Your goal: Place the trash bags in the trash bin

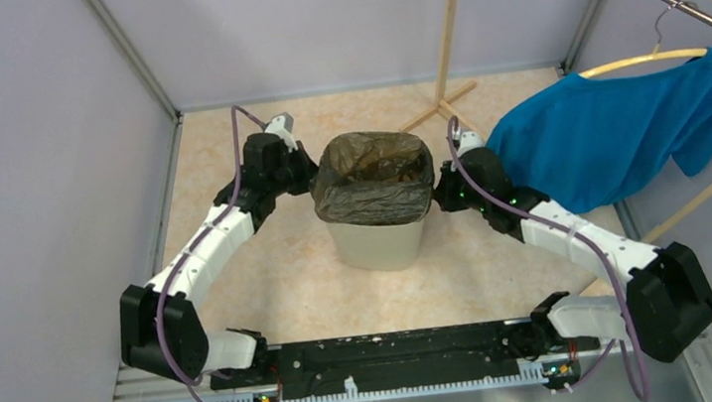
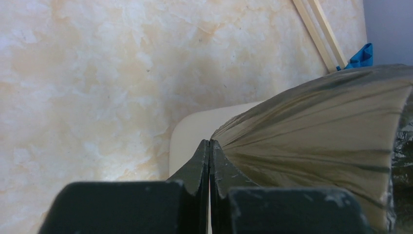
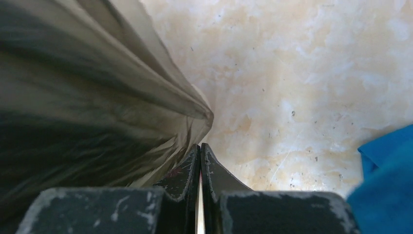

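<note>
The cream-beige trash bin [image 1: 377,244] stands in the middle of the floor. The dark grey-brown trash bag [image 1: 372,174] lines it, its mouth open and folded over the rim. My left gripper [image 1: 313,178] is at the bin's left rim; in the left wrist view it [image 2: 209,142] is shut, with the bag [image 2: 316,131] stretched taut from its tips over the bin's side [image 2: 190,141]. My right gripper [image 1: 439,192] is at the right rim; in the right wrist view it [image 3: 200,145] is shut on a gathered edge of the bag [image 3: 97,97].
A blue garment [image 1: 615,134] hangs on a hanger from a wooden rack [image 1: 446,52] at the right, close to my right arm; it also shows in the right wrist view [image 3: 389,185]. Grey walls enclose the marbled floor [image 1: 273,300].
</note>
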Controlling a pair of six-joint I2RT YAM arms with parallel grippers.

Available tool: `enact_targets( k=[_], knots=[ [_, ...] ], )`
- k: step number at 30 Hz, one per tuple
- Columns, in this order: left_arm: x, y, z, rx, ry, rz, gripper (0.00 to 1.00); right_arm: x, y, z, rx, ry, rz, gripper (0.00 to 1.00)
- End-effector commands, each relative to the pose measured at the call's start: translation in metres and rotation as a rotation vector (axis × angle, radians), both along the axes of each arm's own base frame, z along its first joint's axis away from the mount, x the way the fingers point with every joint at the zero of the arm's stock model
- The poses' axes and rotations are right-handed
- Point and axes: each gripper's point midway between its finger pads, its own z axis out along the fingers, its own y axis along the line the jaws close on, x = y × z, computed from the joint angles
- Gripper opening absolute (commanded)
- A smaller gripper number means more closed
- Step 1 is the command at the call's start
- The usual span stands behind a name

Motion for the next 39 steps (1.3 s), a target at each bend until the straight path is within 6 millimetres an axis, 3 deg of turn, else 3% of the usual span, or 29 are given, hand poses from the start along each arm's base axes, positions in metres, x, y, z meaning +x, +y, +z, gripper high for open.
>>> enact_targets(
  k=[1, 4, 6, 10, 13, 16, 21, 23, 26, 32, 39],
  knots=[
    [-0.018, 0.009, 0.017, 0.036, -0.04, -0.022, 0.0, -0.011, -0.006, 0.025, 0.02, -0.054, 0.026, 0.0],
    [-0.027, 0.014, 0.028, 0.058, -0.075, -0.037, 0.0, -0.021, -0.01, 0.036, 0.012, -0.054, 0.048, 0.1],
    [-0.031, 0.019, 0.033, 0.082, -0.084, -0.036, 0.04, -0.026, -0.018, 0.055, -0.005, -0.072, 0.038, 0.16],
    [-0.037, 0.032, 0.035, 0.152, -0.065, -0.02, 0.24, -0.037, -0.034, 0.101, -0.034, -0.135, 0.025, 0.34],
    [-0.04, 0.047, 0.038, 0.218, -0.058, 0.021, 0.4, -0.05, -0.035, 0.121, -0.024, -0.144, 0.065, 0.45],
    [-0.045, 0.069, 0.045, 0.299, -0.058, 0.096, 0.63, -0.066, -0.022, 0.135, 0.035, -0.133, 0.162, 0.55],
    [-0.063, 0.096, 0.068, 0.353, -0.106, 0.178, 0.91, -0.095, 0.02, 0.156, 0.281, -0.06, 0.33, 0.7],
    [-0.071, 0.099, 0.076, 0.339, -0.127, 0.18, 0.98, -0.107, 0.035, 0.168, 0.404, -0.042, 0.38, 0.74],
    [-0.084, 0.092, 0.086, 0.278, -0.137, 0.148, 0.98, -0.114, 0.043, 0.177, 0.457, -0.047, 0.391, 0.8],
    [-0.108, 0.049, 0.109, 0.061, -0.176, -0.042, 0.98, -0.119, 0.058, 0.162, 0.428, -0.006, 0.387, 0.77],
    [-0.136, 0.019, 0.125, -0.104, -0.197, -0.207, 0.99, -0.127, 0.053, 0.151, 0.411, 0.015, 0.366, 0.46]
  ],
)
